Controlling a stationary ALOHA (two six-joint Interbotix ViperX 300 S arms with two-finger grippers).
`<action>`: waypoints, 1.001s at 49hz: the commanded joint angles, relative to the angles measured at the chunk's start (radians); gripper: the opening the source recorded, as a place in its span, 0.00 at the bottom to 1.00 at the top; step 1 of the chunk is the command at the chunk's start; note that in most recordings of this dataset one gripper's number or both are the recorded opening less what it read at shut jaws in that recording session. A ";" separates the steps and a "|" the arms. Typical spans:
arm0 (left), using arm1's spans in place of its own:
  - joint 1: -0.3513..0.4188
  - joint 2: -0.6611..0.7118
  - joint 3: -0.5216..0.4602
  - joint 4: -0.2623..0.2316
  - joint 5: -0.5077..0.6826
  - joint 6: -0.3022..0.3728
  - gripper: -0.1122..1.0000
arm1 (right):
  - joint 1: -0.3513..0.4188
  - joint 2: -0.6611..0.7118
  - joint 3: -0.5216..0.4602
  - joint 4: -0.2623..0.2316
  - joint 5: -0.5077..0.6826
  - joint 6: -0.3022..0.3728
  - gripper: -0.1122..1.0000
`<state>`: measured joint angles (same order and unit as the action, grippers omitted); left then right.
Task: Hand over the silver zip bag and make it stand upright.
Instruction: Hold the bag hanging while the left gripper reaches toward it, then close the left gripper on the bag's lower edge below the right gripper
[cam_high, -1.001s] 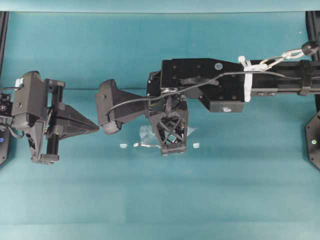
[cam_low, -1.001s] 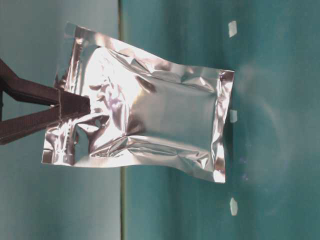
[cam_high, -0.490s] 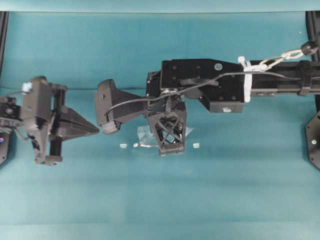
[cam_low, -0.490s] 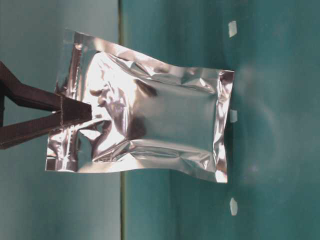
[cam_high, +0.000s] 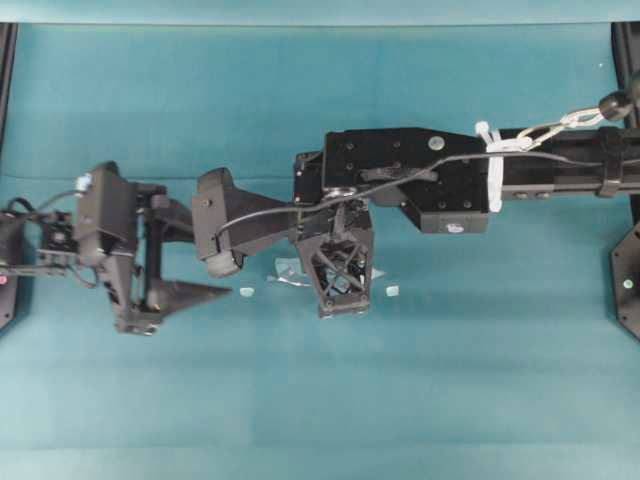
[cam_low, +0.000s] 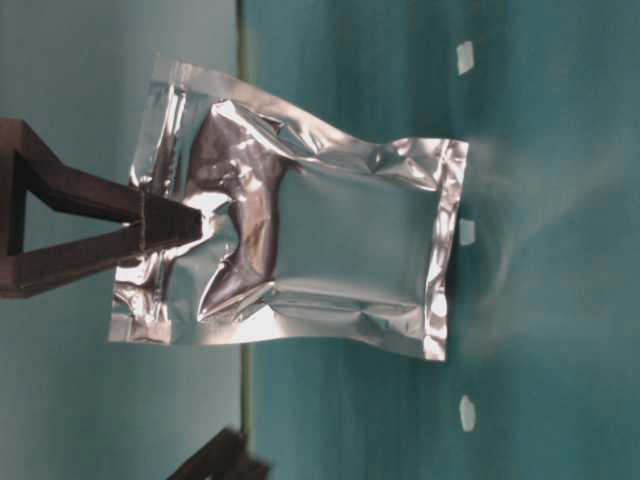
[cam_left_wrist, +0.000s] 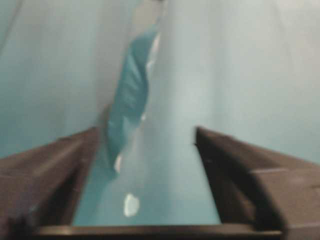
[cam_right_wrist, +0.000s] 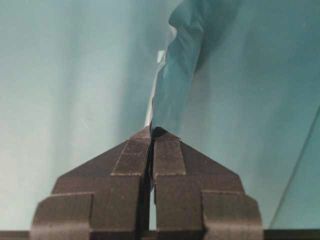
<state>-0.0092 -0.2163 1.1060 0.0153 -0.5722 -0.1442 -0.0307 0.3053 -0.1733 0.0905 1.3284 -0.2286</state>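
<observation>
A teal desk seen from above, with two black robot arms meeting near its middle.

The right gripper has its jaws clenched on one sealed edge of the silver bag. In the table-level view, which is turned on its side, the bag hangs from that edge with its opposite sealed edge at or just above the desk; whether it touches cannot be told. Small white scraps lie beside it.

The left gripper has changed most. A second ago its jaws were closed to a point well left of the bag. Now they stand wide apart, released and holding nothing, and the arm has shifted right, nearer the bag. Its wrist view shows the bag edge-on, ahead and just inside the left jaw, untouched.

The bag has also tilted slightly, showing a darker crease near the held edge, and a blurred black tip has entered the bottom of the table-level view.

This likely means the handover is starting: the left gripper looks ready to take the bag.
</observation>
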 joint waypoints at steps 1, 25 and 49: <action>0.000 0.057 -0.026 0.002 -0.061 0.005 0.95 | 0.002 -0.021 -0.005 0.000 -0.011 -0.009 0.11; 0.018 0.379 -0.212 0.002 -0.207 -0.002 0.96 | 0.002 -0.023 0.000 0.000 -0.018 -0.018 0.11; 0.034 0.500 -0.293 0.002 -0.229 -0.006 0.95 | 0.002 -0.025 0.005 0.000 -0.034 -0.020 0.11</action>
<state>0.0199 0.2869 0.8237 0.0153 -0.7900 -0.1488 -0.0307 0.3022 -0.1641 0.0905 1.2993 -0.2393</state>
